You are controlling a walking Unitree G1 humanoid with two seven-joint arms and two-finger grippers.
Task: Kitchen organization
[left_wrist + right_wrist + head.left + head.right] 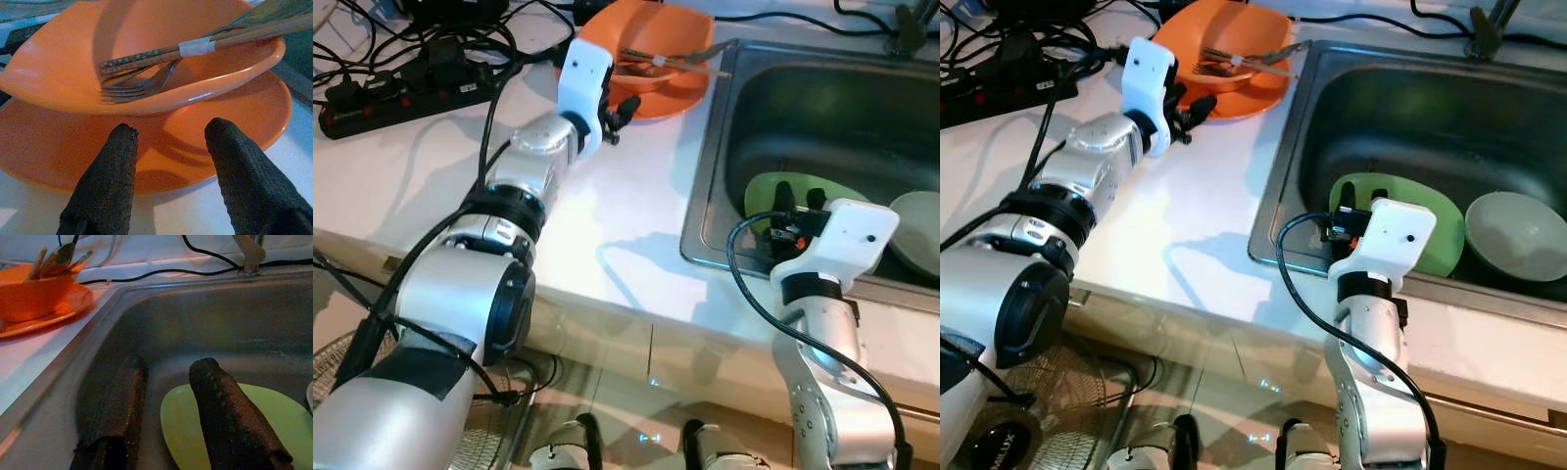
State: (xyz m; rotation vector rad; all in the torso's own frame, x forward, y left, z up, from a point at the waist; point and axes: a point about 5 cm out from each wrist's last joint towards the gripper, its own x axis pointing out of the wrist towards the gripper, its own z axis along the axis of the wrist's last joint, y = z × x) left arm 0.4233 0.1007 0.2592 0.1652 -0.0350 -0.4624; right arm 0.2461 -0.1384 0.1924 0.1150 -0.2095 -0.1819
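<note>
— What's the setting?

— A white kitchen countertop with a stainless steel sink basin sunk into it on the robot's right. A black power strip with tangled black cables lies at the counter's far left, and a fan grille stands on the floor below.

— And the dishes?

— A flat round orange plate sits on the counter just beside the sink rim, with an orange bowl stacked on it. Inside the sink lie a light green plate and, beside it, a pale grey bowl.

— Which way does the cutlery run?

— Patterned wooden chopsticks and a metal fork rest across the orange bowl, long axes roughly parallel, handles reaching toward the sink; the left wrist view shows the fork's tines pointing away from it.

— The grippers?

— The left gripper is spread, fingers at the orange plate's near rim. The right gripper is spread too, poised over the green plate's edge inside the sink.
</note>
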